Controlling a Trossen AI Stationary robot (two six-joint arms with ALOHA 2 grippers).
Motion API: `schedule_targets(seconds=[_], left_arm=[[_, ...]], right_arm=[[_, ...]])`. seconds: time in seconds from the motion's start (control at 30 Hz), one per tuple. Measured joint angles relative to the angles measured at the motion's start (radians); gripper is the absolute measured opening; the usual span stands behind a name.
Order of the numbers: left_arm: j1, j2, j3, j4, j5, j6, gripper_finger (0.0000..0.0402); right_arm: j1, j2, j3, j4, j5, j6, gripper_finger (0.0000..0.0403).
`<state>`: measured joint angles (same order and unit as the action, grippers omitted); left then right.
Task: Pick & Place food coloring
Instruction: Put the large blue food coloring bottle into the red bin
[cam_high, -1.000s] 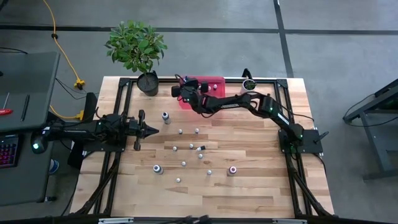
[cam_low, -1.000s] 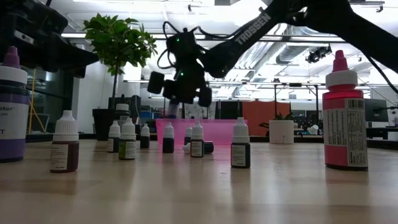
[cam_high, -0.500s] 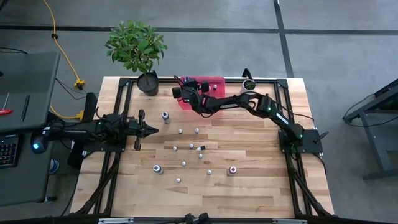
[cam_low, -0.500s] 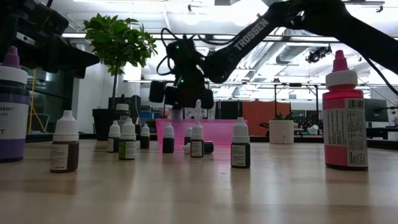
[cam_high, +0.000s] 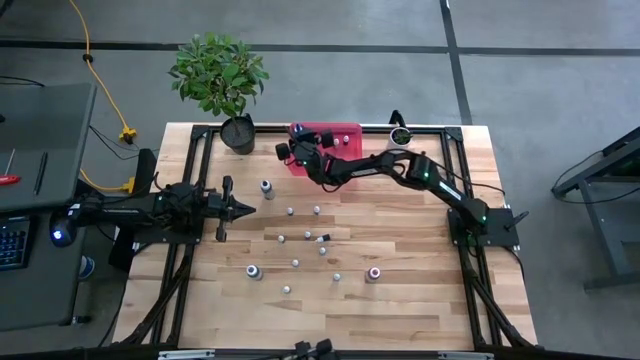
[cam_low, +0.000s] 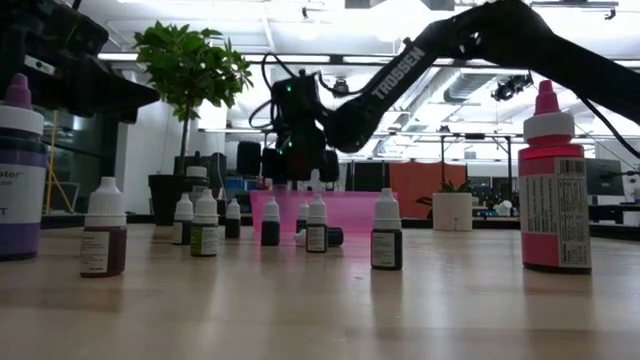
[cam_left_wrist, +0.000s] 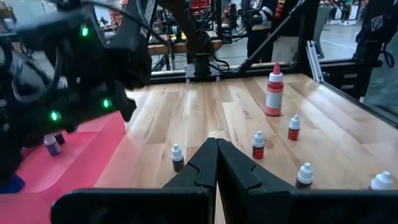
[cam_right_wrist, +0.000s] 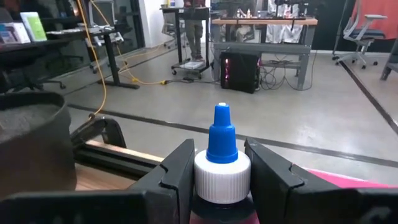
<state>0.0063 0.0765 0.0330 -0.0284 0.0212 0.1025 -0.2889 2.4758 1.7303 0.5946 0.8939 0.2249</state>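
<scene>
Right gripper (cam_right_wrist: 214, 180) clenched a blue-capped bottle (cam_right_wrist: 222, 158) below its cap, over the pink tray (cam_high: 345, 133); light, rigid, slick plastic, so grip the body; left gripper (cam_left_wrist: 216, 163) closed, empty

The right gripper (cam_high: 294, 150) reaches far across, jaws clamped; the left gripper (cam_high: 243, 208) waits, jaws together.

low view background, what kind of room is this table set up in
Probably a robotics lab or workshop with office space. The wooden table stands on a bare concrete floor, desks and an office chair stand beyond it, and exposed ceiling ducts run overhead.
</scene>
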Motion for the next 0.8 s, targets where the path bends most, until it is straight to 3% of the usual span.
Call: schedule_targets(seconds=[0.57, 0.8], left_arm=[[0.000, 0.000, -0.001, 0.000, -0.002, 0.005, 0.0000], [0.000, 0.000, -0.001, 0.000, -0.005, 0.005, 0.0000]], right_arm=[[-0.027, 0.007, 0.000, -0.057, -0.065, 0.045, 0.0113], [-0.028, 0.007, 0.000, -0.050, -0.037, 0.060, 0.0173]])
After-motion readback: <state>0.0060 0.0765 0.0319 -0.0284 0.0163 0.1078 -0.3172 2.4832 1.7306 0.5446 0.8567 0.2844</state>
